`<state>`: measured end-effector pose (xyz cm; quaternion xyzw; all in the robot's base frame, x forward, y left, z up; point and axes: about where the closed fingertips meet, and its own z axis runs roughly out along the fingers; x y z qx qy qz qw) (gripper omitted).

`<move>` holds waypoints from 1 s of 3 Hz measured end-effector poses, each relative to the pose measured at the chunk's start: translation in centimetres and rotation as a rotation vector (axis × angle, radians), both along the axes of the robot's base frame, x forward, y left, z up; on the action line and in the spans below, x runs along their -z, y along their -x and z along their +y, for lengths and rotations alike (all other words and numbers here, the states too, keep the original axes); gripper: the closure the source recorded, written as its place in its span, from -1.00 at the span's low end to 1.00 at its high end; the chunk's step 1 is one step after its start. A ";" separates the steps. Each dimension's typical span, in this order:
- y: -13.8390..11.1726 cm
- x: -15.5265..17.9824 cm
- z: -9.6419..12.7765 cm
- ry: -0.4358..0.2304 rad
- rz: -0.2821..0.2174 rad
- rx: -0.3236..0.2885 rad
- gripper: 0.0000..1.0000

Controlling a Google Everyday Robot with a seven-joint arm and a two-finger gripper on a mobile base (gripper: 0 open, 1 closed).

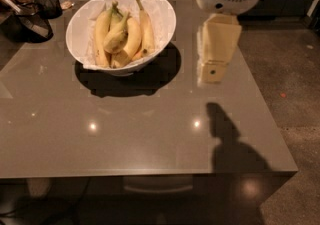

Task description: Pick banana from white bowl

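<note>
Bananas (120, 36) in white bowl (161, 8), pincer (212, 73) beside.

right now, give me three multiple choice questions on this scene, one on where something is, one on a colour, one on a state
1. Where is the gripper relative to the white bowl?
A. Inside it
B. Off to its picture-right, over the table
C. On its picture-left

2. What colour are the bananas?
A. Yellow
B. Bright red
C. Blue

3. What state are the bananas in?
A. One is held by the gripper
B. Scattered across the table
C. All lying in the white bowl

Answers:
1 B, the gripper hangs beside the bowl, apart from it.
2 A, they are yellow, with some greenish ends.
3 C, they lie together in the bowl and no banana is at the gripper.
</note>
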<state>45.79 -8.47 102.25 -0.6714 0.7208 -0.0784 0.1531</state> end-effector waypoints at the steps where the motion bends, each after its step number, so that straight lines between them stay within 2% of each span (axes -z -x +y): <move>1: -0.1 -0.7 0.5 -0.011 -0.028 -0.008 -1.00; 3: -2.6 -1.6 5.2 -0.028 -0.035 -0.006 -1.00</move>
